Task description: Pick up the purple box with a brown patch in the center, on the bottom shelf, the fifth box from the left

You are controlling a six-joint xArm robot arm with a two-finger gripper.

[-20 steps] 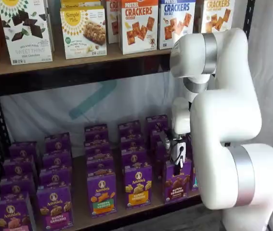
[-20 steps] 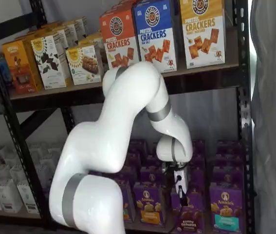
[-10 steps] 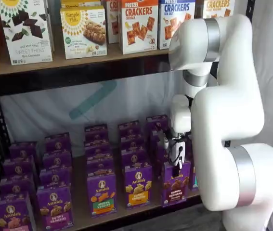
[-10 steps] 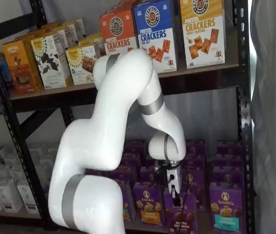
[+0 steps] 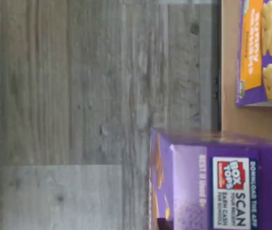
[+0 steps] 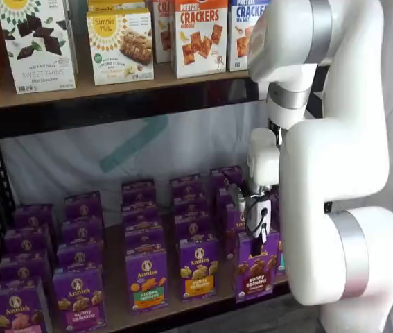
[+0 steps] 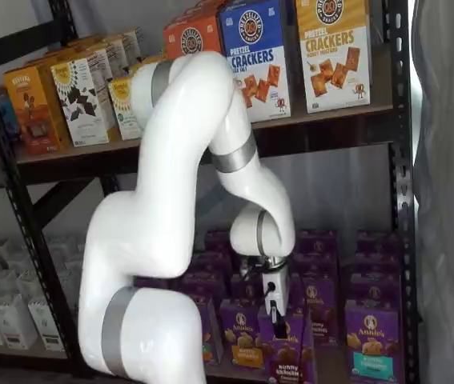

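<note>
The purple box with dark brown bunny cookies shows in both shelf views [image 6: 256, 267] [image 7: 284, 354], slightly tilted, at the front edge of the bottom shelf [image 6: 115, 305]. My gripper [image 6: 255, 241] [image 7: 275, 310] reaches down from above, its black fingers shut on the box's top. In the wrist view the box's top flap with a Box Tops label [image 5: 224, 189] fills one corner and sticks out past the shelf's wooden board [image 5: 229, 115], over the grey floor [image 5: 78, 96].
Rows of similar purple Annie's cartons fill the bottom shelf, among them one with an orange-yellow band [image 6: 197, 267] [image 5: 263, 48] beside the held box. Cracker and cookie boxes [image 6: 199, 35] stand on the shelf above. A black post [image 7: 399, 200] edges the rack.
The arm's upper joints have swung up and away from the shelves. The gripper and the purple box have come forward out of the front row, and the box now tilts.
</note>
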